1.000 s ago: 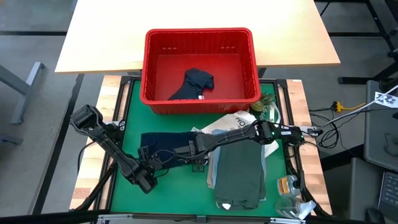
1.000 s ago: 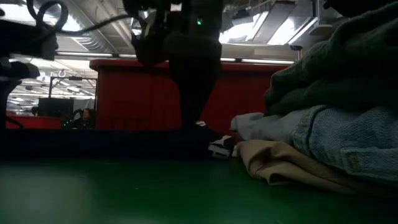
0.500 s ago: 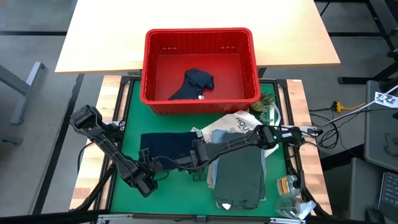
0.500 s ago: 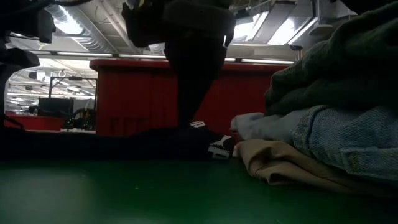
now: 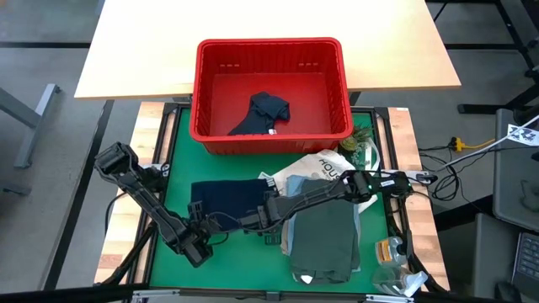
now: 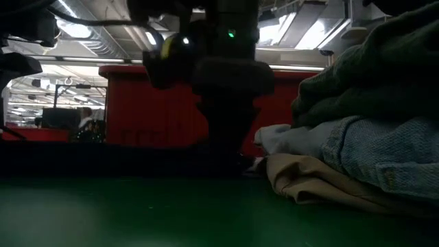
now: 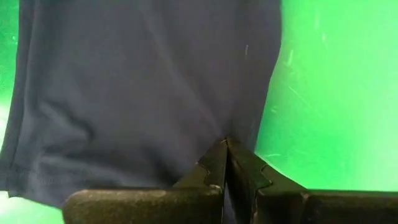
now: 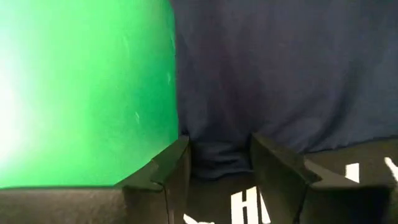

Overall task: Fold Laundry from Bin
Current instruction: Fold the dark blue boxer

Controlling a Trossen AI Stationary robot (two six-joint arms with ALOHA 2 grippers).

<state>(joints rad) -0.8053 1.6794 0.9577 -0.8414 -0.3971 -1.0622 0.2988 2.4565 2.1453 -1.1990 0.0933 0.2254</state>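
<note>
In front of red bin (image 5: 271,93), navy shorts (image 5: 226,198) lay flat on green mat (image 5: 173,160). Left gripper (image 7: 226,148) pinched together on shorts' near hem. Right gripper (image 8: 219,163) fingers apart, straddling shorts' edge; right wrist view alone showed white lettering. High view alone showed dark garment (image 5: 263,113) inside bin.

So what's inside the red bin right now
One crumpled dark navy garment lies on the floor of the red bin, roughly in the middle. The rest of the floor shows bare red. Whether anything sits under that garment cannot be seen.
</note>
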